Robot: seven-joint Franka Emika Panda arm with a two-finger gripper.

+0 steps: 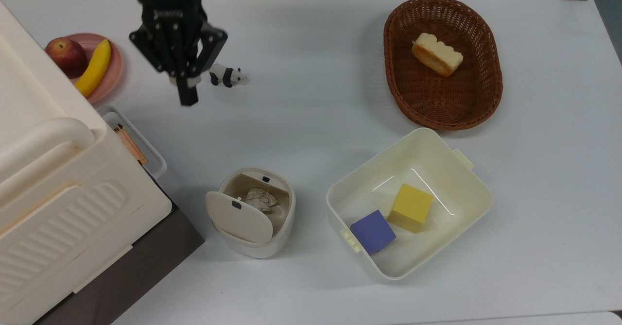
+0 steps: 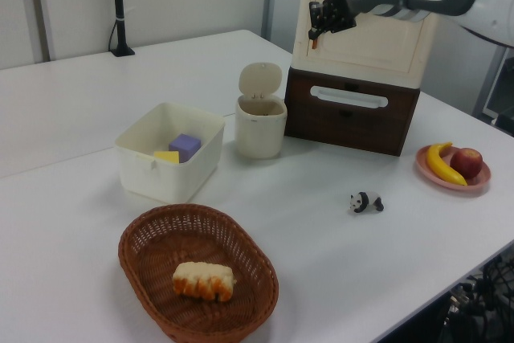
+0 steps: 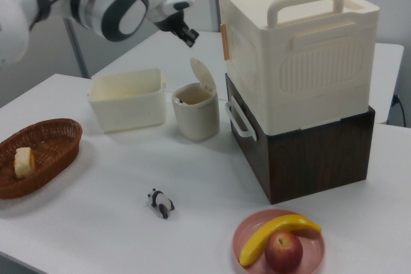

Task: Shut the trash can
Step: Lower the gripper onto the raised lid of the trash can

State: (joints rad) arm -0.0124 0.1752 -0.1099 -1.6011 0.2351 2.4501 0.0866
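While the hand is hanging closed and empty away from the trash can, its upright lid (hinged, light) is risking being missed or the can tipped.

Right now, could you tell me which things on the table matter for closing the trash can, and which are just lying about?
Belong to the job:
- small cream-white plastic trash can, its hinged lid standing open
- black gripper, above the table, away from the can

Just lying about:
- toy panda
- brown wicker basket with bread
- cream tub with cubes
- pink plate with fruit
- big cream storage box
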